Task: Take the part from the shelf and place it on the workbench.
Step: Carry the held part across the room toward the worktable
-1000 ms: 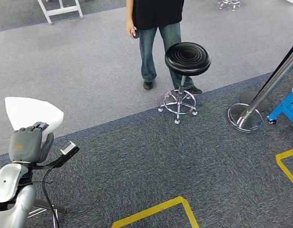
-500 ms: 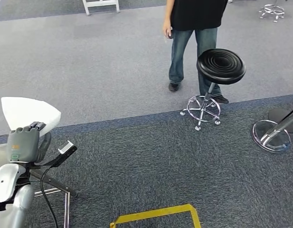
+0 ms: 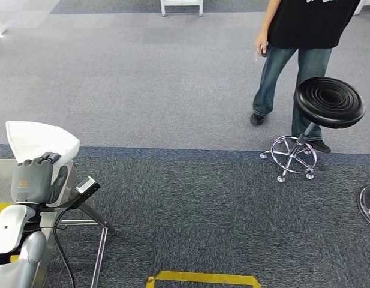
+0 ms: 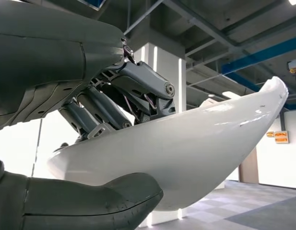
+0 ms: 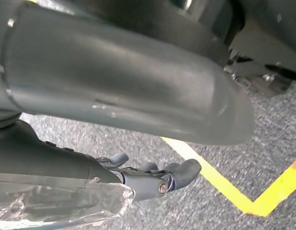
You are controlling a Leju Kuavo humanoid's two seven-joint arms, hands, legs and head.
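**Left hand carrying white part, bench corner just coming in at lower left**

Left hand (image 3: 32, 182) grips the white moulded part (image 3: 40, 141). In the left wrist view the dark fingers (image 4: 139, 88) lie over one face and the thumb (image 4: 102, 201) under the other, so the white part (image 4: 197, 148) is clamped between them. The part's long axis runs out past the fingertips, away from the wrist, ahead of the robot.

Right hand (image 5: 153, 179) hangs over carpet with yellow floor tape (image 5: 226, 187) beneath it. Its fingers are slightly curled and hold nothing.

A metal workbench (image 3: 60, 207) corner with a slanted leg sits directly under and beside the left hand. My read: transport is nearly done, and the part must go down and leftward onto the bench top.

A person (image 3: 305, 48) and a black stool (image 3: 328, 102) stand close together at the far right.
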